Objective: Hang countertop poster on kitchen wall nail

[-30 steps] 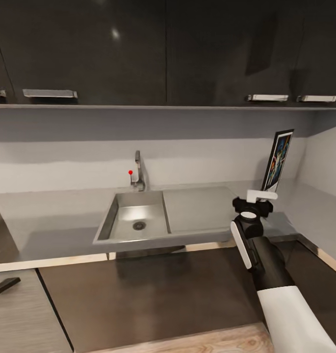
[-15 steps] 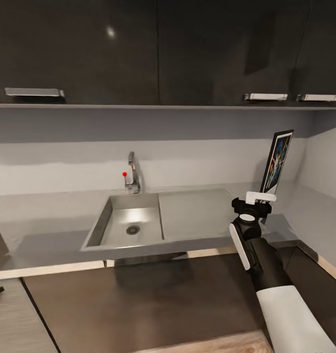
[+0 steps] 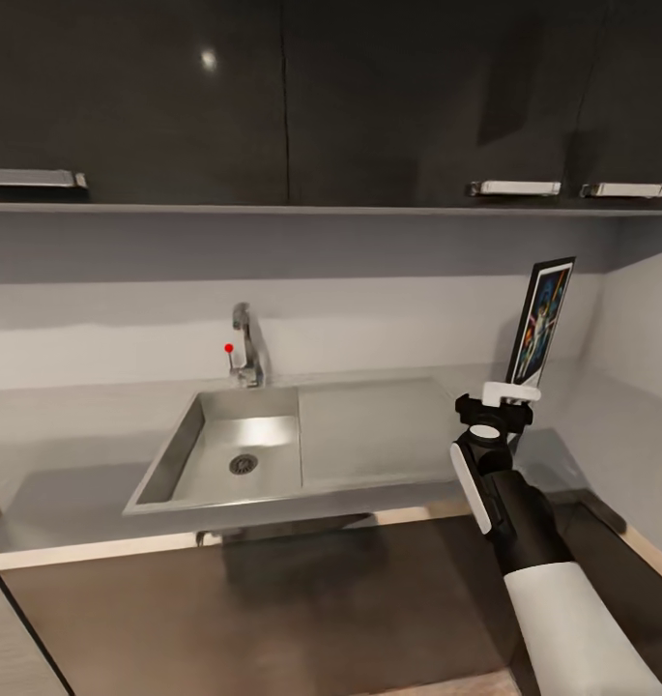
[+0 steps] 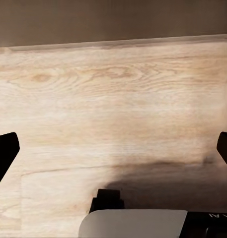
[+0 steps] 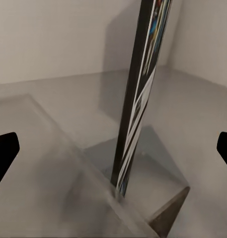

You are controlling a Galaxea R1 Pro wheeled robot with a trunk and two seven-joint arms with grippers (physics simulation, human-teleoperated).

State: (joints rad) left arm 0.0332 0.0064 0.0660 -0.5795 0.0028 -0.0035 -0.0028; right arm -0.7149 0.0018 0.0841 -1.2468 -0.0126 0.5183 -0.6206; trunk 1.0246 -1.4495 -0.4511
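Fingers point(image 5: 6, 151) of both arms spread wide, right ones flanking upright poster point(image 3: 539, 321) on countertop point(image 3: 388, 425).

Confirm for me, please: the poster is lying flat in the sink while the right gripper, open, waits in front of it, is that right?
Not quite. The poster is not in the sink; the head view shows it standing upright on the countertop off to the sink's right, near the corner of the walls. The rest holds: the right gripper is open in front of it, as the right wrist view shows too.

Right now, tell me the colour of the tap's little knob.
Red, on the tap knob; clearest in the head view.
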